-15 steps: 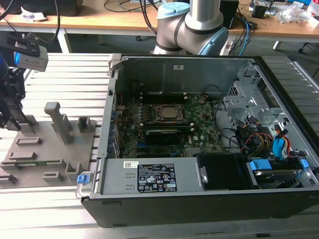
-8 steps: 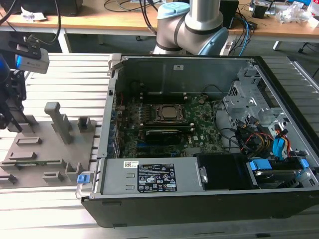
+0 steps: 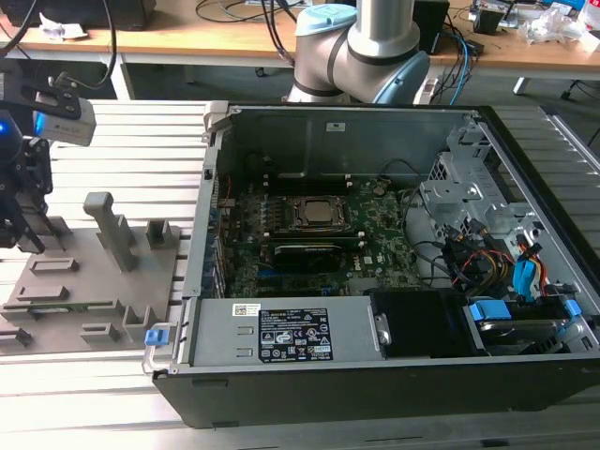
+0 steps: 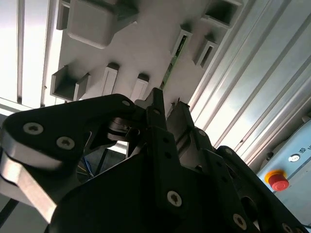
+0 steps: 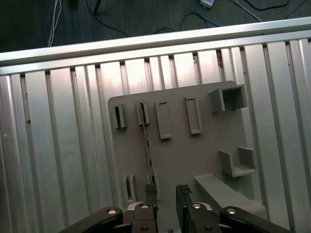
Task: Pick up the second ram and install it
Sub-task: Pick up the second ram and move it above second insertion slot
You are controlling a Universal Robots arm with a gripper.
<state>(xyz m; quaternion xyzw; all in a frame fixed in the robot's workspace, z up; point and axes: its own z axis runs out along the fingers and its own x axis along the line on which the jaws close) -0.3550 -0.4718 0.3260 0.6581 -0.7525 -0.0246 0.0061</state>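
Pick step, nothing held yet. Pincer [image 5: 166,194] was spread, hovering over the grey tray [image 5: 184,160]. Ram [image 5: 147,145] stood on edge in the tray's slots, seemingly off-centre of the pincer's gap. Probably needs centring before any squeeze.

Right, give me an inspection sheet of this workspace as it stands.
Surface: slotted metal table, carrying a gray holder plate and an open computer case.
Job's things: thin green memory stick standing on edge in the holder plate's slots; motherboard exposed in the case.
Clutter: plastic bags and odds and ends on the desk behind.
Gripper: gripper open over the holder plate, one finger close to one end of the memory stick, not holding it.
Cables: coloured bundle inside the case; loose cables on the desk behind.
Surroundings: wooden desk; red stop button.
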